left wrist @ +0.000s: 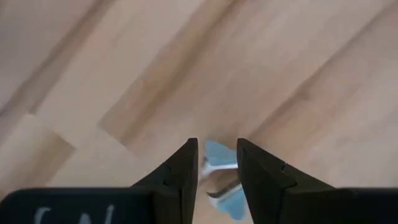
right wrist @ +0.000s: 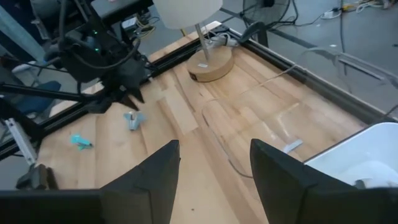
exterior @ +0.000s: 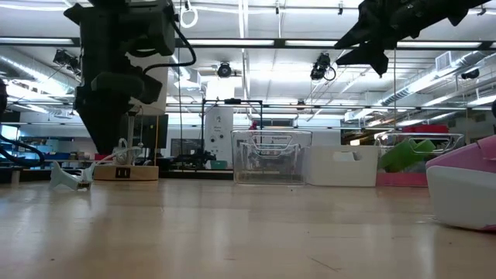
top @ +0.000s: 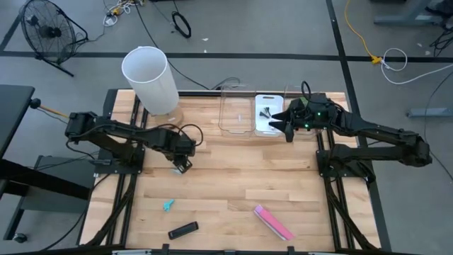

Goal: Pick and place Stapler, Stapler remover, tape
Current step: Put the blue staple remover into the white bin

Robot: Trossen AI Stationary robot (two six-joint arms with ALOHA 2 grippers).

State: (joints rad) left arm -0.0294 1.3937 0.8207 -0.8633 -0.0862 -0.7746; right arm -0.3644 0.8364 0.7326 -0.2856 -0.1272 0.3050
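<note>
Left gripper (left wrist: pixel 216 171): we see fingers parted above a pale-blue staple remover (left wrist: pixel 219 180) (no readable writing).
Right gripper (right wrist: pixel 214 171): fingers open over the white bin (top: pixel 268 113).

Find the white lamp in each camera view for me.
High view: the lamp stands at the table's far left corner.
Low view: its wooden base and part of its shade show, at far left beside the dark arm.
Left wrist view: not in it.
Right wrist view: top centre, base under the cut-off shade.
Shared landmark: the left claw, near the lamp in the high and right wrist views.
</note>
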